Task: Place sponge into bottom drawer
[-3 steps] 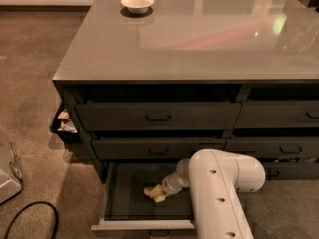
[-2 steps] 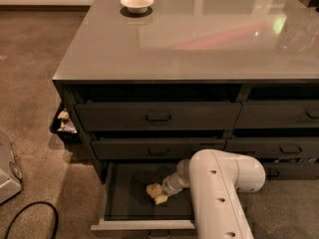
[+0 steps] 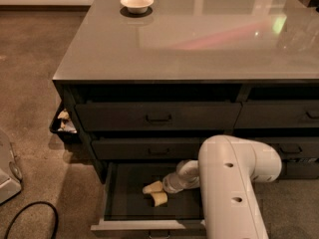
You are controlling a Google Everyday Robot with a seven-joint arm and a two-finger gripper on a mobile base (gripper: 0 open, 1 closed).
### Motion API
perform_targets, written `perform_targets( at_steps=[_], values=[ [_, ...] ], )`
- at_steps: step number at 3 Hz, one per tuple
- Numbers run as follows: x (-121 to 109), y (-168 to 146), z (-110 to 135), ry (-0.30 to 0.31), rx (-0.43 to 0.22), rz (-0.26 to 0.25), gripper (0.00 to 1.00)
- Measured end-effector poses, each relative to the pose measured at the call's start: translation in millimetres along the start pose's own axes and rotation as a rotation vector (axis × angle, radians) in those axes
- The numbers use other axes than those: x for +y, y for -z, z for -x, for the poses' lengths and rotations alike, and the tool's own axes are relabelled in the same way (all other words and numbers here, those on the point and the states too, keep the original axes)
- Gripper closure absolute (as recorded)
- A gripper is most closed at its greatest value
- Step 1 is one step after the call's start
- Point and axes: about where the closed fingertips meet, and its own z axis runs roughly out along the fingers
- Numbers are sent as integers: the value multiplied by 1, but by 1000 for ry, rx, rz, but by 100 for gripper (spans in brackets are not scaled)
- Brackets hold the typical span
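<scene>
Concrete floor (image 3: 30, 108); bottom drawer (image 3: 122, 205) pulled out, gripper (image 3: 156, 193) inside, fingers (image 3: 152, 187) spread; sponge indistinct.

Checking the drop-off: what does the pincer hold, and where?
Cannot tell. The pincer is inside the open bottom drawer; no sponge stands out from its pale tip.

White, rounded arm (image 3: 234, 183) with dark screw holes (image 3: 228, 165) — cream pincer (image 3: 156, 193) in bottom drawer (image 3: 127, 204).
</scene>
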Motion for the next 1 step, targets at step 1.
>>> perform_targets(
  at_steps=[1],
  values=[
    [0, -1, -28, 1, 17, -20, 0]
  ],
)
